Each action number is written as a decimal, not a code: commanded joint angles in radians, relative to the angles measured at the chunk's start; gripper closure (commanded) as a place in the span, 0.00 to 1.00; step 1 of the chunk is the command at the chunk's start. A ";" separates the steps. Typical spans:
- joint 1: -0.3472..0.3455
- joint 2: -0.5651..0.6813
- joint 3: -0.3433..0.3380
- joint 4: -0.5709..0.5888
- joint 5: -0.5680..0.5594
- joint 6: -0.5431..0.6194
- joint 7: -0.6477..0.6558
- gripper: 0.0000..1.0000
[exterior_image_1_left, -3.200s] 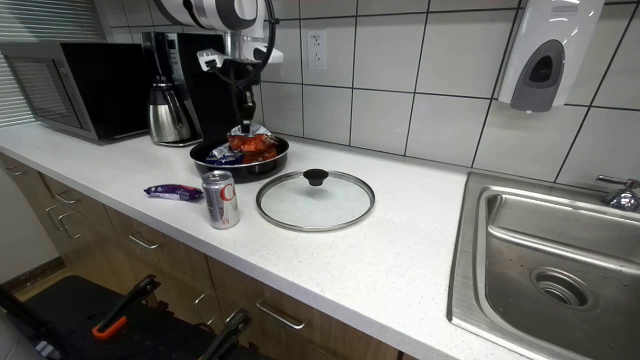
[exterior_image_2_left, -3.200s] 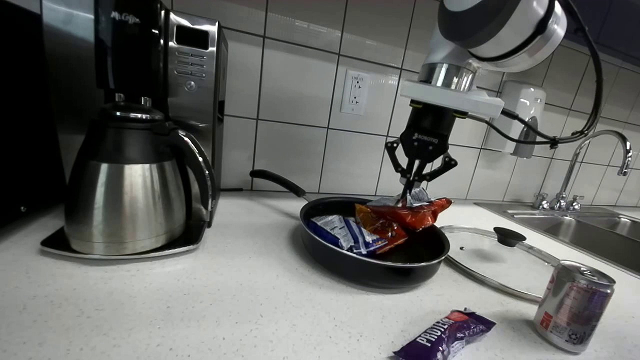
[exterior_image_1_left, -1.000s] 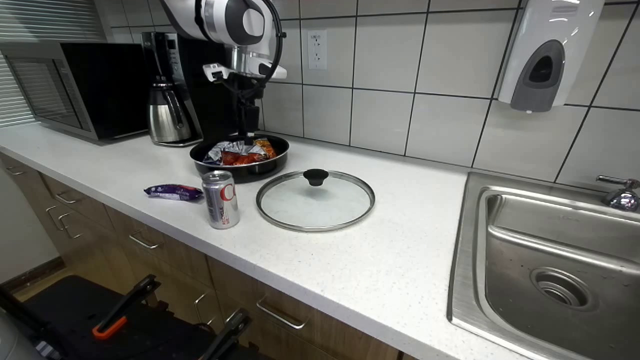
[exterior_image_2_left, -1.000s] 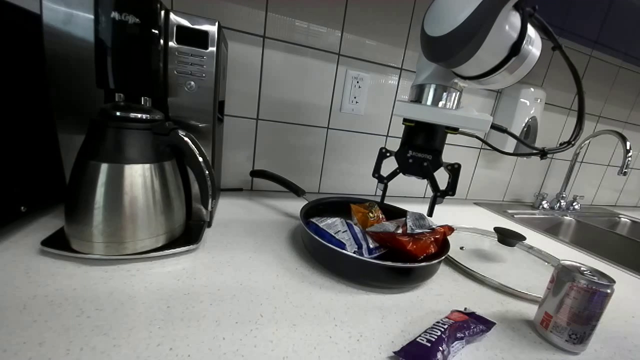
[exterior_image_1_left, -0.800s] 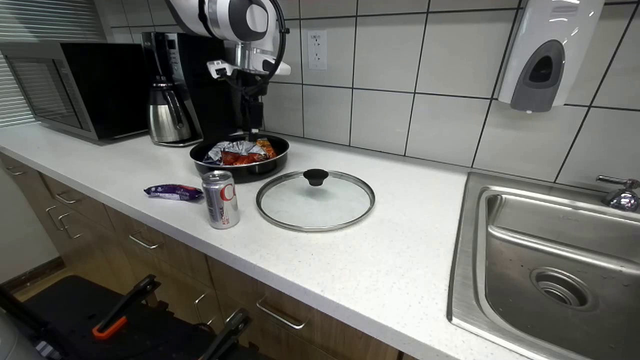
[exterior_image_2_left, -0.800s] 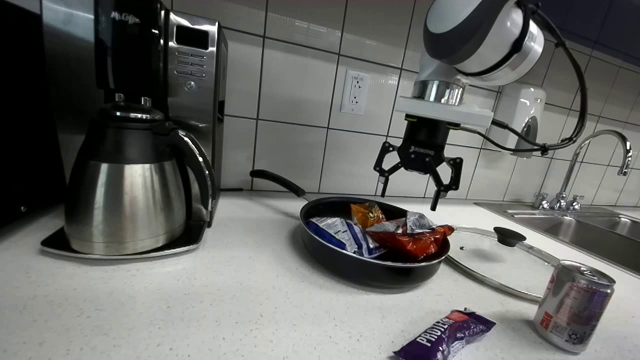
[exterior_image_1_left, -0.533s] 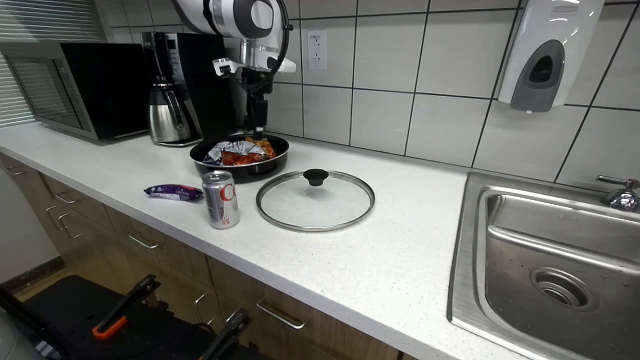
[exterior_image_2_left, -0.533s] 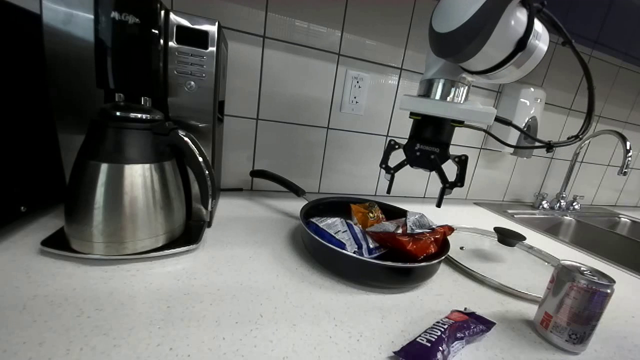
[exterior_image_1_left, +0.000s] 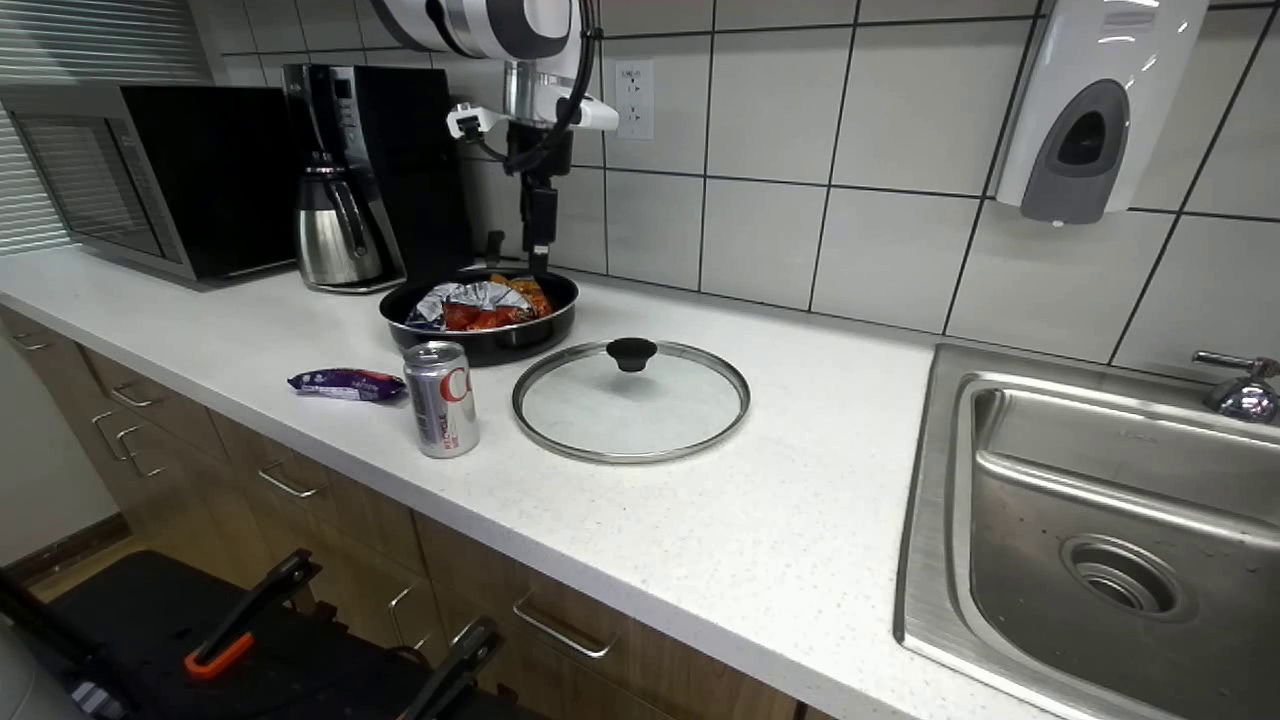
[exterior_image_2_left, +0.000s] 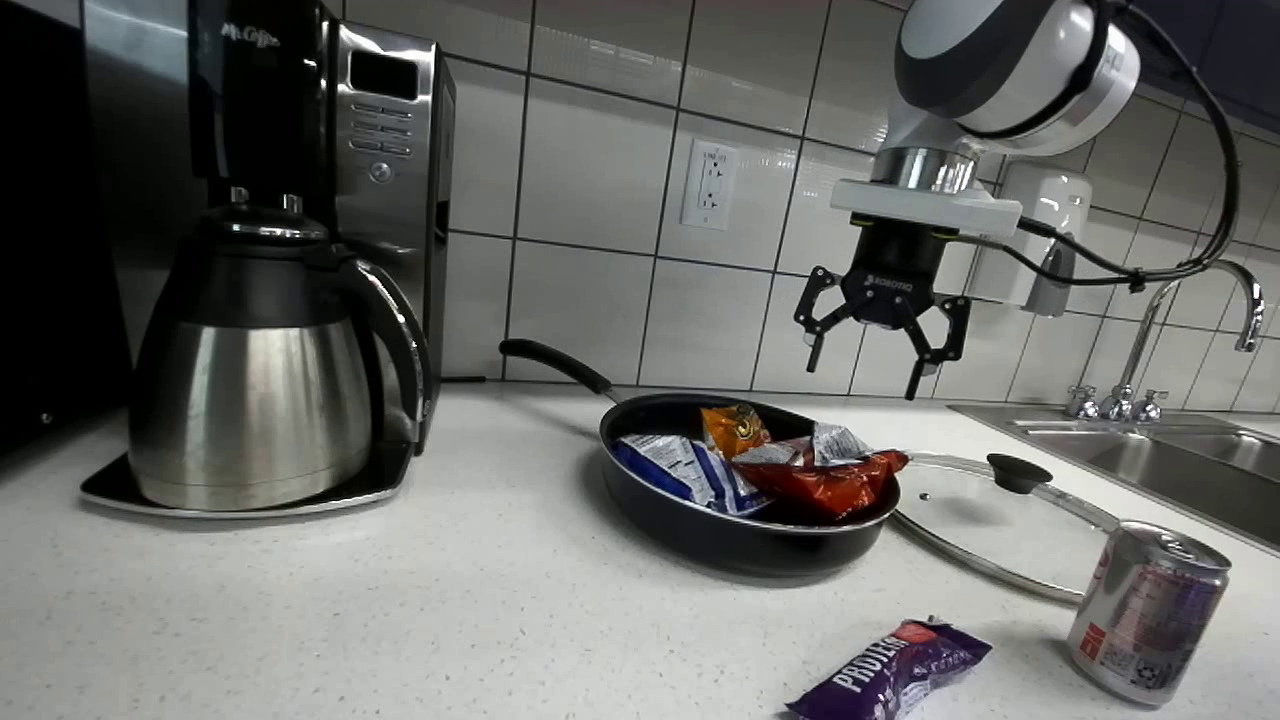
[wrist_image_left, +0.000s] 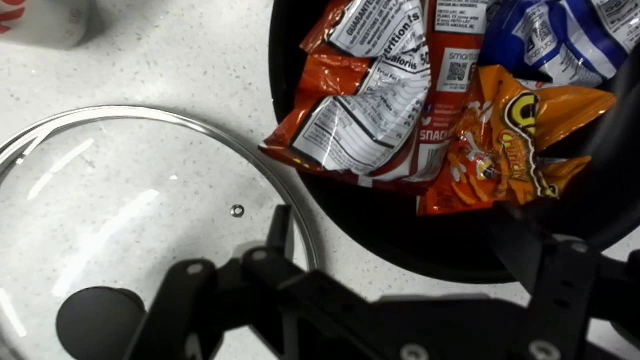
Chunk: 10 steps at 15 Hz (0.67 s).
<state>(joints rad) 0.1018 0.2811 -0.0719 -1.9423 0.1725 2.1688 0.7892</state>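
1. Robotiq gripper: spread wide, holding nothing.
2. Red Frito-Lay bag: below the gripper, mostly in the frying pan.
3. Probably light, soft, slippery, crushable; its raised fold seems the best pinch.

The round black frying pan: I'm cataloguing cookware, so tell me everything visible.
The round black frying pan looks metal, with a dark interior, thin bright rim and curved black handle. It sits upright, uncovered, on the white speckled countertop, holding a red foil bag, an orange foil bag and a blue foil bag.
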 joint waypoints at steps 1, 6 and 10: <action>-0.013 -0.095 -0.004 -0.100 -0.037 0.024 0.039 0.00; -0.043 -0.193 -0.017 -0.216 -0.047 0.031 0.042 0.00; -0.094 -0.269 -0.037 -0.301 -0.048 0.037 0.014 0.00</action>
<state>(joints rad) 0.0487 0.1066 -0.1063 -2.1497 0.1461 2.1843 0.8053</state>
